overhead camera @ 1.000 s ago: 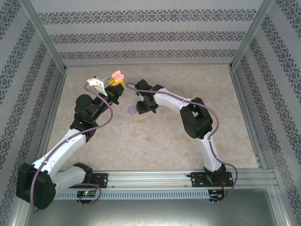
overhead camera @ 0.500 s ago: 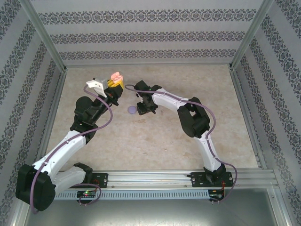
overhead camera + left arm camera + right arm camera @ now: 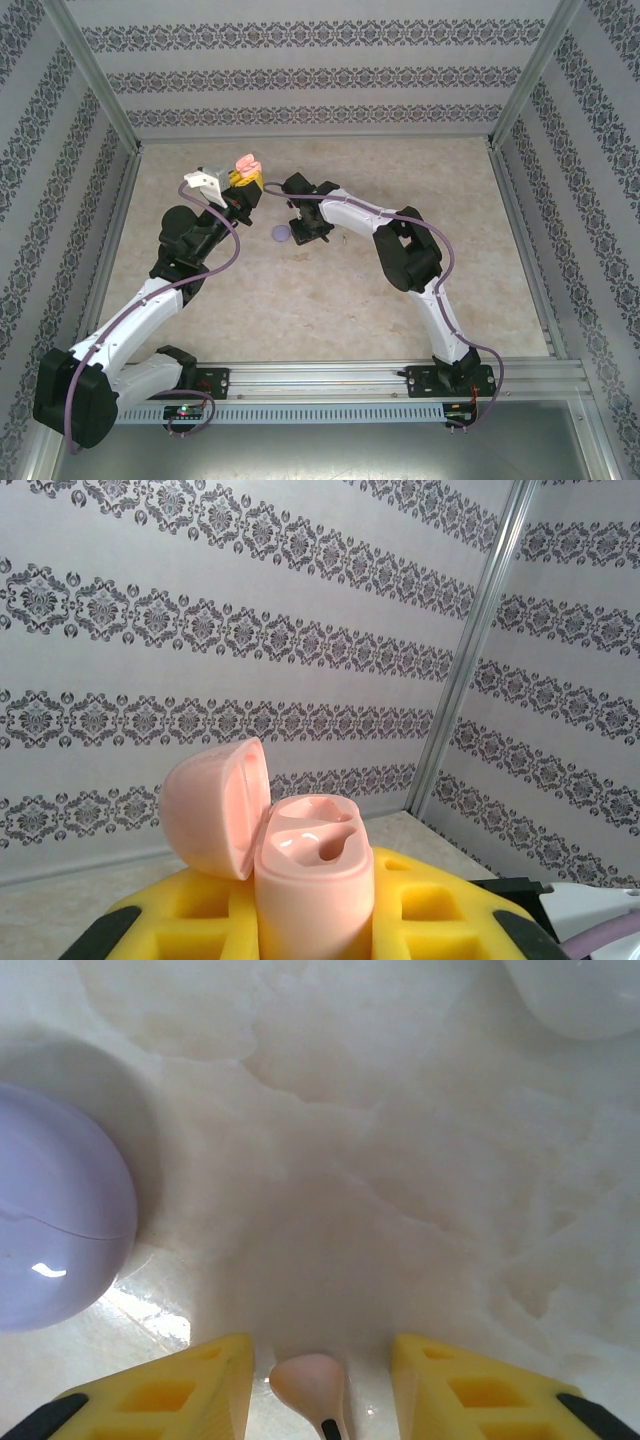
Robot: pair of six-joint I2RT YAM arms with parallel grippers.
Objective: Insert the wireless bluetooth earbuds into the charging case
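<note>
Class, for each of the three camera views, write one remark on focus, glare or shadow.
Top view: even light, only faint shadows on the table. Left wrist view: the wallpaper is crisp, the pink case slightly soft. Right wrist view: a bright glint on the purple case; the pink earbud at the bottom edge is blurred.

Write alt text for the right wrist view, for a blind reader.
A pale pink earbud lies on the marble table between the yellow fingers of the open right pincer, touching neither. A purple case sits at the left edge; part of a rounded white object shows at top right.
</note>
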